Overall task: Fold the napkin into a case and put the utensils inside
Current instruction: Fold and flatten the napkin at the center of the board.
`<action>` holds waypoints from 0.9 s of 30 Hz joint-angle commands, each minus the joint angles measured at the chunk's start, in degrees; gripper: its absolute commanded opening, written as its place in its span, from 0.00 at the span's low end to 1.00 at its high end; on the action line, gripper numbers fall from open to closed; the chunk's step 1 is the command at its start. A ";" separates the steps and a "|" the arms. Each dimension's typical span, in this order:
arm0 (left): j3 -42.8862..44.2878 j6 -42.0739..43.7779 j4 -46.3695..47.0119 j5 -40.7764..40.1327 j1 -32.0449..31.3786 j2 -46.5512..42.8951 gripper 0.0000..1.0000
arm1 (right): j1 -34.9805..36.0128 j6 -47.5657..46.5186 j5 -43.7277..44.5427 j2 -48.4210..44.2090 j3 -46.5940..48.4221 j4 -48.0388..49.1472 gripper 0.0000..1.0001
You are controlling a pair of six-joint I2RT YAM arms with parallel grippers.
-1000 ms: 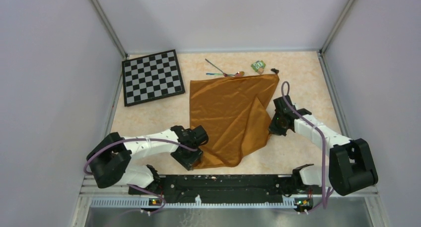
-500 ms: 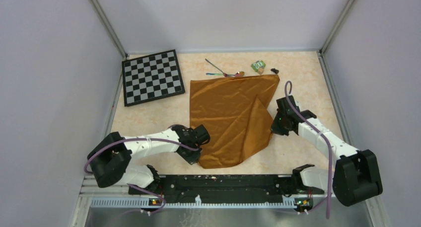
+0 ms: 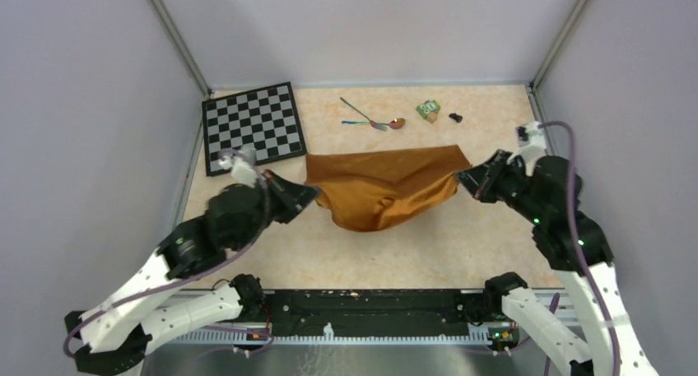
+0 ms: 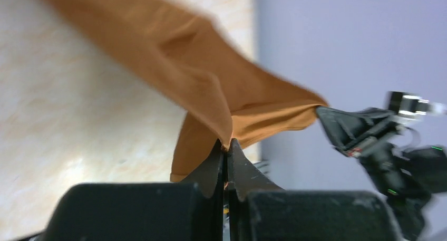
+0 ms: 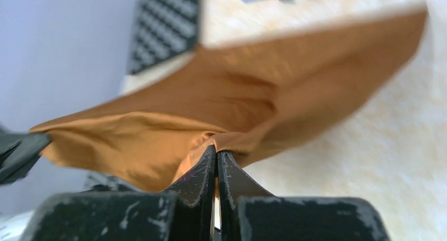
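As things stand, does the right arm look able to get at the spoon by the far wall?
Probably not yet: the right gripper is shut on the napkin, stretched to the left gripper. The spoon lies uncovered beyond it.

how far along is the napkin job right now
Nothing looks finished yet: no fold is set. In hand: the napkin sags between the left pincer and the right pincer, each shut on its edge. Left to do: all the folding, then loading the utensils, which lie on the table beyond the cloth.
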 commanded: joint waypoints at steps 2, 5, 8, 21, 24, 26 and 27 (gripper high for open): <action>7.43 17.56 12.60 5.34 0.01 -10.03 0.00 | -0.22 -0.44 -14.31 -6.10 14.40 1.24 0.00; 10.85 18.66 17.13 11.70 0.02 -11.56 0.00 | -0.16 1.29 -20.59 -7.69 22.05 5.15 0.00; 13.05 18.83 21.07 18.34 0.10 -10.84 0.00 | -0.23 4.00 -24.10 -8.36 27.65 8.59 0.00; 16.64 24.55 12.86 -15.85 0.66 5.59 0.00 | -0.07 7.46 11.23 -3.76 18.52 -3.75 0.00; 21.29 23.67 5.90 -20.99 5.28 19.39 0.00 | -0.15 6.11 17.05 3.63 13.93 -1.56 0.00; 21.64 22.49 5.51 -12.55 14.86 25.11 0.00 | -0.36 4.67 18.98 9.56 11.73 1.17 0.00; 19.84 23.03 9.08 -6.97 19.41 26.77 0.00 | -1.02 4.24 19.34 12.45 10.52 3.38 0.00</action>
